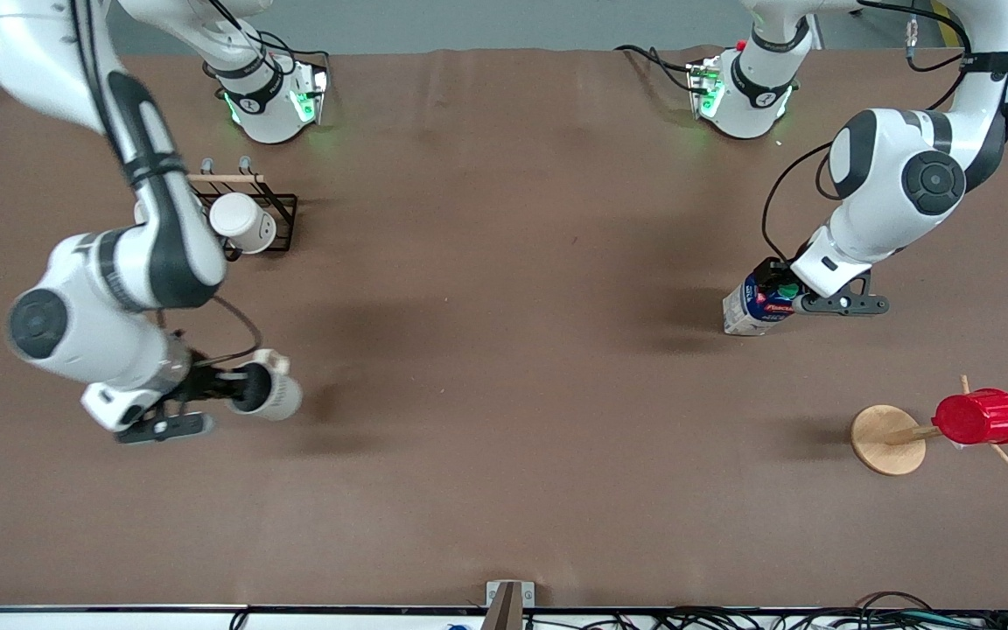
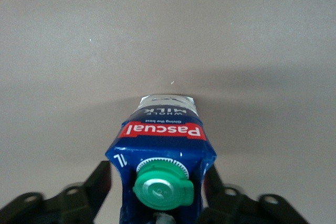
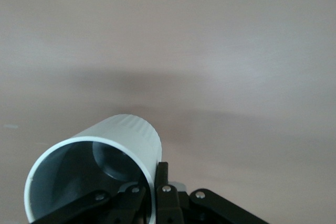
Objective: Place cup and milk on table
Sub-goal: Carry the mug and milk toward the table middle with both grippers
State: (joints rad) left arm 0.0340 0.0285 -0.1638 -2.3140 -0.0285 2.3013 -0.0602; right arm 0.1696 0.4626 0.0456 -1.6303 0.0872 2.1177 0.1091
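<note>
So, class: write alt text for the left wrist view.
The left gripper is closing on a blue milk carton with a red Pascal label and round green cap, above the plain brown table.

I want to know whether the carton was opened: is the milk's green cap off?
No: the left wrist view shows the round green cap seated on the milk, which the left gripper is closing on from both sides.

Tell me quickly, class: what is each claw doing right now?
Left claw: closing on the milk, over the table.
Right claw: shut on the rim of the cup, held up over the table.
</note>
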